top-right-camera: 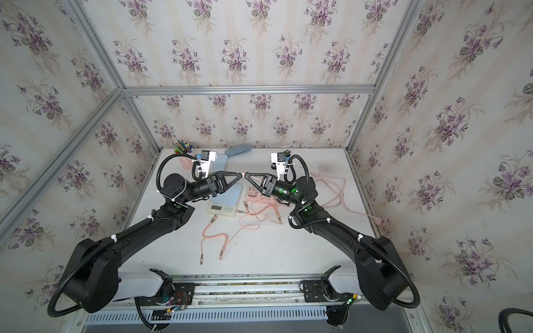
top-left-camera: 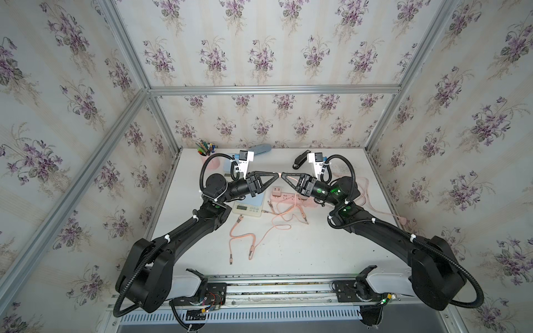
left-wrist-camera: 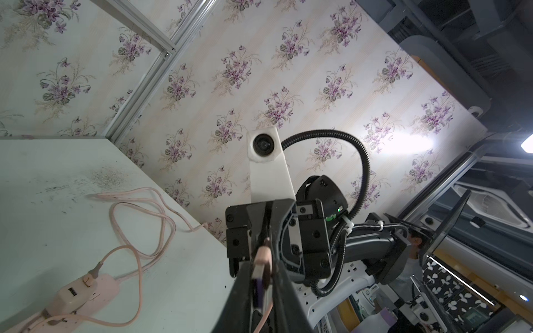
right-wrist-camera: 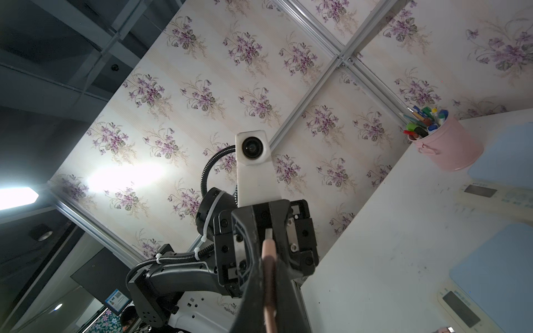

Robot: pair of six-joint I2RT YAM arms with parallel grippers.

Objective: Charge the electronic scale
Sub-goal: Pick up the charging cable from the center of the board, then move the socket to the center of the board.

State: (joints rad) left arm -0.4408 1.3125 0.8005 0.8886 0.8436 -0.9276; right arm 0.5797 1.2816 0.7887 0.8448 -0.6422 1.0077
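Both grippers meet tip to tip in the air above the table. Between them is the USB plug [top-left-camera: 279, 174] [top-right-camera: 244, 174] of a pink cable. My right gripper [top-left-camera: 284, 174] [right-wrist-camera: 269, 256] is shut on the plug [right-wrist-camera: 269, 259], metal tip pointing at the left gripper. My left gripper [top-left-camera: 275, 173] [left-wrist-camera: 261, 266] stands slightly open, the plug [left-wrist-camera: 262, 259] loose between its fingers. The electronic scale [top-left-camera: 249, 207] [top-right-camera: 223, 206], cream with a blue platform, sits below the left gripper. A cable end lies against its right side. To its right lies the pink power strip [top-left-camera: 288, 199] [left-wrist-camera: 95, 288], carrying an adapter [top-left-camera: 277, 191].
Loose pink cables [top-left-camera: 242, 239] sprawl across the table's middle. A second blue-topped scale [top-left-camera: 229, 167], a pink pen cup [top-left-camera: 210, 161], a blue case [top-left-camera: 259, 150] and a black stapler [top-left-camera: 300, 161] stand along the back. The strip's cord [top-left-camera: 372, 199] loops at the right.
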